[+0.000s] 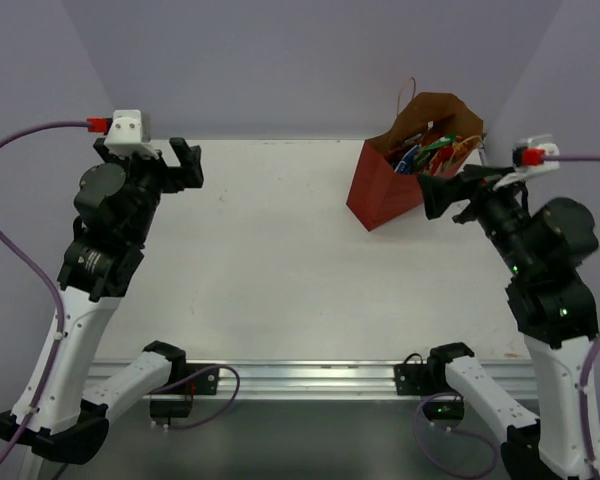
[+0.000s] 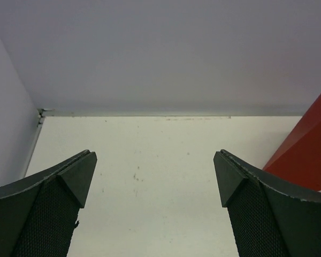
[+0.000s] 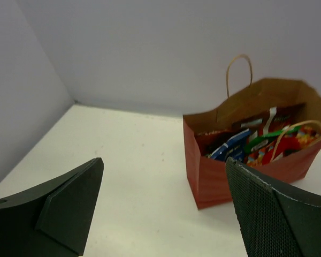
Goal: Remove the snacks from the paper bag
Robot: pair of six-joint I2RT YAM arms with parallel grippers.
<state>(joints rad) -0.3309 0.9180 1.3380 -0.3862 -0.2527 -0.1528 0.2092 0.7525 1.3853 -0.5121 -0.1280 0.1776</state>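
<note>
**Near edge.** A metal rail [image 1: 310, 378] along the front of the counter [image 1: 260, 260] carries both arm bases. The right arm's elbow is cut off by the bottom of the top view.

**Left arm** [image 1: 100, 250]. It stands over the far-left part of the counter. The left jaws are spread wide with nothing between them. Its wrist view shows two dark fingers [image 2: 69, 182] over bare white surface.

**Right arm** [image 1: 545, 270]. It reaches towards the far right. The right jaws are also spread wide and hold nothing. From above, the fingers [image 1: 432, 197] overlap the bag's near-right end. Whether they touch it cannot be told.

**The paper bag** [image 1: 385, 195]. It stands upright with its mouth open, on the far-right part of the counter, close to the back wall [image 1: 280, 60].
- In the right wrist view, the right-hand finger [image 3: 278, 214] hides the middle of the bag's lower edge.
- In the left wrist view, only a red corner [image 2: 310, 155] shows, cut off by the frame edge.
- One cord handle [image 3: 239, 56] stands up at the rear; the other [image 3: 297, 126] droops over the contents.

**The snacks** [image 3: 257, 144]. All of them lie inside the bag.
- A blue-white wrapper [image 3: 230, 147], a green one [image 3: 265, 136] and red-orange ones [image 3: 289, 145] can be made out.
- They overlap, and their lower parts are hidden by the bag wall, so the count and the print cannot be determined.
</note>
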